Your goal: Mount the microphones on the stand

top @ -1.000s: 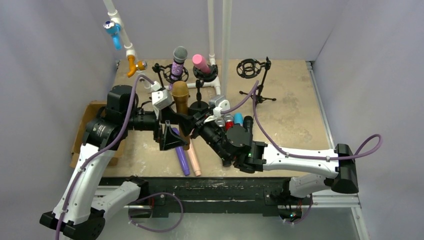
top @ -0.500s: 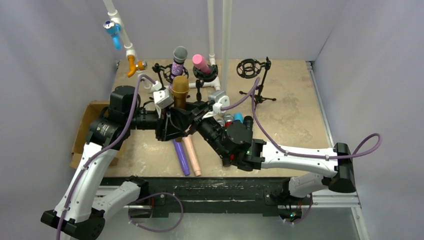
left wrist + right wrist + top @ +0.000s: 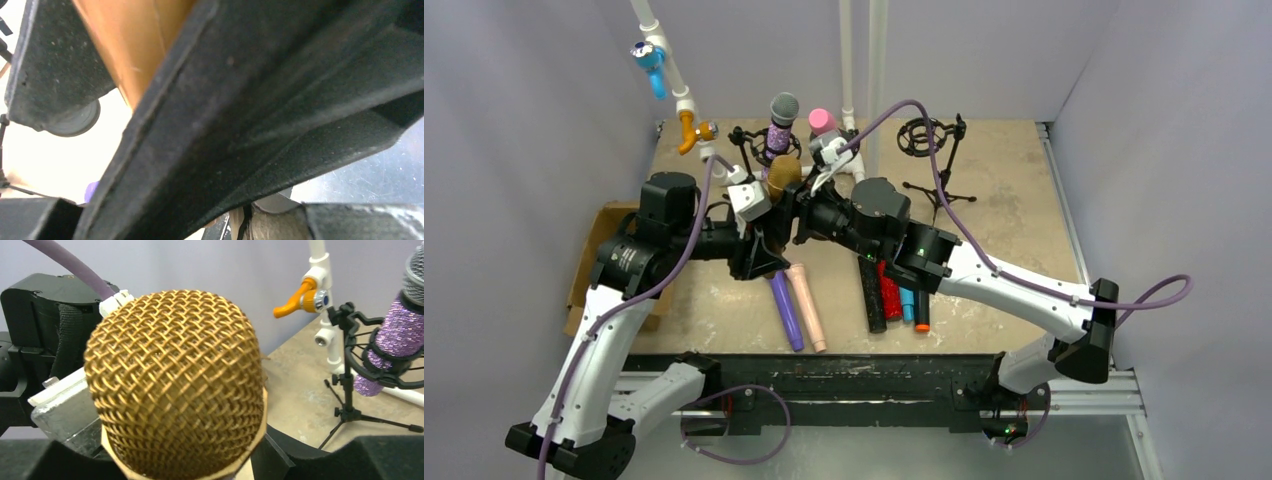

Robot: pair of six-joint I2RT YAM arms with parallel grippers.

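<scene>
Left gripper (image 3: 764,245) is clamping the gold mic (image 3: 782,178) by its body and holding it roughly upright above the counter (image 3: 1014,210) - in the left wrist view the gold barrel is sitting tight between the black fingers (image 3: 55,65). Right gripper (image 3: 807,212) is reaching in from the right, with its fingers (image 3: 360,457) sitting either side of the gold mic just under the mesh head. Can't tell whether they are pressing on it or standing off. Purple glitter mic (image 3: 781,125) is sitting upright in a stand (image 3: 754,145) at the back. Pink mic (image 3: 822,122) is poking up just right of it, its lower part hidden behind the right wrist. A second stand (image 3: 924,140) is standing further right, apart from both arms. Purple mic (image 3: 786,312) and peach mic (image 3: 808,308) are lying side by side near the front edge, below the left gripper. Black mic (image 3: 871,295), red glitter mic (image 3: 890,297) and blue mic (image 3: 907,303) are lying bunched together - partly under the right forearm.
</scene>
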